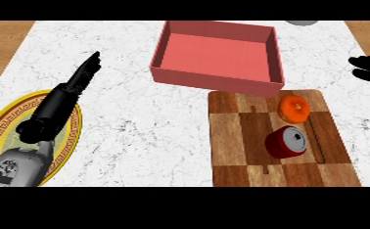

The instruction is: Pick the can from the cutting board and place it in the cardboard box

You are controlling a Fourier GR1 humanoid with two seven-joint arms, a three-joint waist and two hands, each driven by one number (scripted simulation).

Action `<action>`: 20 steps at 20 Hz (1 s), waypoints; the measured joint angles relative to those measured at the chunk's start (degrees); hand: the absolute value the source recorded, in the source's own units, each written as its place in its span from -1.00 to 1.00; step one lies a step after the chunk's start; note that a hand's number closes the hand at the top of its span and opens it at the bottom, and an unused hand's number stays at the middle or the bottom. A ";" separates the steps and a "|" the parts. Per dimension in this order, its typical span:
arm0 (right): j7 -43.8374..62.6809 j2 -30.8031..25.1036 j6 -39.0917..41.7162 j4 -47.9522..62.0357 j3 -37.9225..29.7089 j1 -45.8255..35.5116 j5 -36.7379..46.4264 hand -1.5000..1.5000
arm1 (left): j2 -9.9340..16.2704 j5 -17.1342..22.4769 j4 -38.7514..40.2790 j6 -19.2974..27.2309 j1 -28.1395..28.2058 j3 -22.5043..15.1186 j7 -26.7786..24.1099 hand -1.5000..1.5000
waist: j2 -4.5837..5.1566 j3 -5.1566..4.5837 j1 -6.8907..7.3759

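The white marble counter (pixel 130 125) is filling the frame. The pink cardboard box (pixel 217 57) is sitting upper center, touching the cutting board (pixel 278 140) at lower right. The left robot hand (pixel 69 96) is lying released, fingers straight, over a yellow-rimmed plate (pixel 72 125) at lower left. The right robot hand (pixel 359 67) is peeking in at the right edge; its state I cannot tell. The red can (pixel 289 142) is resting on the board, below an orange (pixel 295 108).

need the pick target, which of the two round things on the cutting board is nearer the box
The orange fruit is nearer the box. The dark red can lies farther down the cutting board.
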 measured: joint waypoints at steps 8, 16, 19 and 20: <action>18.92 -1.87 6.55 -15.73 8.00 -1.82 5.09 -1.00 | -0.96 -0.77 1.70 -0.95 -1.05 0.79 -0.72 0.00 | 0.06 -0.05 0.45; 37.39 4.69 12.81 -22.76 17.60 -4.17 8.78 -1.00 | -2.16 -2.02 3.25 -2.37 -1.13 2.04 -2.07 0.00 | 0.16 -0.01 0.66; 41.93 9.31 14.88 -22.22 21.31 -5.85 10.85 -1.00 | -3.44 -2.98 3.04 -2.25 -1.78 1.95 -0.94 0.00 | 0.18 0.01 0.77; 42.65 10.91 15.20 -21.83 22.41 -5.81 12.22 -1.00 | -3.52 -3.12 3.03 -2.60 -1.30 2.20 -1.24 0.00 | 0.16 0.02 0.75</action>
